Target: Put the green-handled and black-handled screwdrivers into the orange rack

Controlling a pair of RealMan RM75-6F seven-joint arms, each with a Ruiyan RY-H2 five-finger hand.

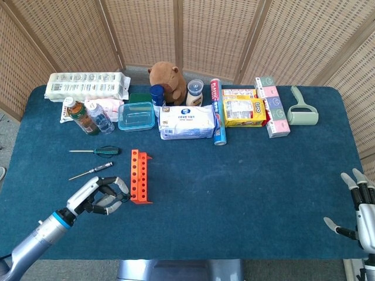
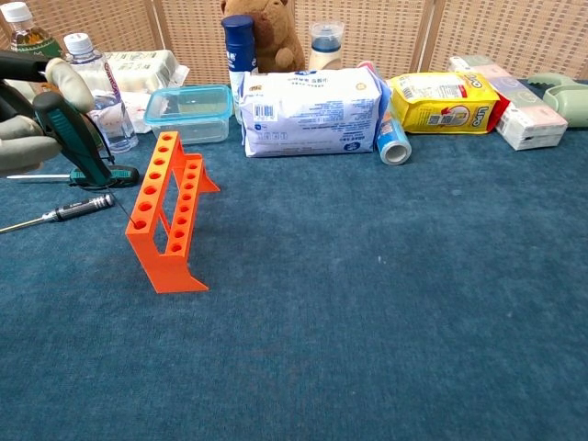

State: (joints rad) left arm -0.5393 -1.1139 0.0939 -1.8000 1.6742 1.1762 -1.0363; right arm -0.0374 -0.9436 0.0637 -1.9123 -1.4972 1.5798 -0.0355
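My left hand (image 1: 96, 197) (image 2: 32, 115) grips a green-handled screwdriver (image 2: 72, 140), tilted, with its thin shaft pointing down at the nearest hole of the orange rack (image 1: 139, 175) (image 2: 170, 216). A second green-handled screwdriver (image 1: 99, 151) (image 2: 112, 174) lies on the cloth left of the rack. Just in front of it lies the black-handled screwdriver (image 1: 94, 170) (image 2: 69, 210). Far off at the table's right front corner, my right hand (image 1: 358, 211) has its fingers spread and holds nothing.
Along the back stand bottles (image 1: 88, 116), a clear blue-lidded box (image 1: 136, 116), a wipes pack (image 1: 187, 122), a plush toy (image 1: 167, 79), a yellow packet (image 1: 243, 110), boxes and a lint roller (image 1: 302, 108). A wicker screen rises behind the table.
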